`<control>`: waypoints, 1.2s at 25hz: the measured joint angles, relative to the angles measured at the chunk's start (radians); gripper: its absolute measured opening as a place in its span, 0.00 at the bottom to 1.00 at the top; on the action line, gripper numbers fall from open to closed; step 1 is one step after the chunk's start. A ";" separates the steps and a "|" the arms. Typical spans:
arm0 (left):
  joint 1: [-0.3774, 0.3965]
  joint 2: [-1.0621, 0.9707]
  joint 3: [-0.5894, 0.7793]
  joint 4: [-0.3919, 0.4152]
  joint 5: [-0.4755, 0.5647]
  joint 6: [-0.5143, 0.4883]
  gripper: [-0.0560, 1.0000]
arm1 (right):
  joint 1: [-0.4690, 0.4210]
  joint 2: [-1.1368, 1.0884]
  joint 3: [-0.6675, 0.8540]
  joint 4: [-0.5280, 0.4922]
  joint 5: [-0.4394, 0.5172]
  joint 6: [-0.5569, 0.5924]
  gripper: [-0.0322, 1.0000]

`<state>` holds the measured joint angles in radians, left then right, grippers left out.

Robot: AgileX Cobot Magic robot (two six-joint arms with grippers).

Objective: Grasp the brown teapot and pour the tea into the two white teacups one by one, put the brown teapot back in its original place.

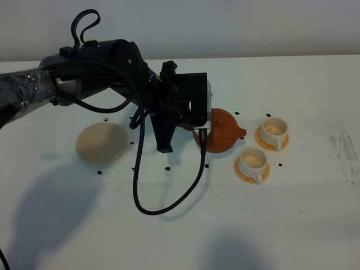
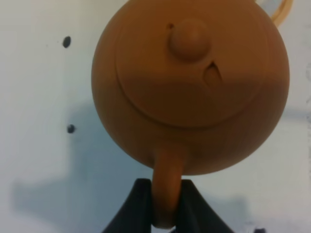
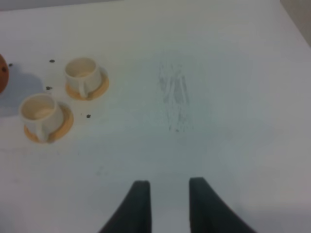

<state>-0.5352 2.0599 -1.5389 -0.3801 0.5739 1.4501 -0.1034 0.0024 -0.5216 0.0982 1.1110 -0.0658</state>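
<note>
Your left arm (image 1: 84,73) reaches in across the middle of the table (image 1: 292,225), wrist turned down, with a black cable (image 1: 169,211) sagging in a loop beneath it. The left claw (image 2: 166,187) is closed down to a narrow gap, and its two black fingers (image 2: 138,206) pinch the loop handle (image 2: 167,179) of the brown teapot (image 1: 222,130). The pot sits straight out beyond the fingertips. You cannot tell from these views whether it is clear of the table.

Your right claw (image 3: 167,187) stands parted with nothing between its fingers, over bare tabletop and a scuffed patch (image 3: 175,97).

The table is plain white, dotted with small black specks (image 1: 281,165), and a pale grey wall (image 1: 225,28) runs behind it.

The teapot is round, matte reddish-brown clay. Its lid (image 2: 194,82) is seated and its knob (image 2: 189,39) faces the wrist camera. The short spout (image 1: 241,132) points away from the left claw toward the two white teacups (image 1: 274,130) (image 1: 253,160), each on an orange saucer (image 1: 285,139), just past the pot. The cream coaster (image 1: 102,142) lies behind that claw, on the arm's side — well apart from the pot.
</note>
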 joint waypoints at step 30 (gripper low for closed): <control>-0.060 0.042 0.000 0.069 -0.196 0.165 0.14 | 0.000 0.000 0.000 0.000 0.000 0.000 0.24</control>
<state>-0.5949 2.1015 -1.5389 -0.3109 0.3780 1.6146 -0.1034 0.0024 -0.5216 0.0982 1.1110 -0.0658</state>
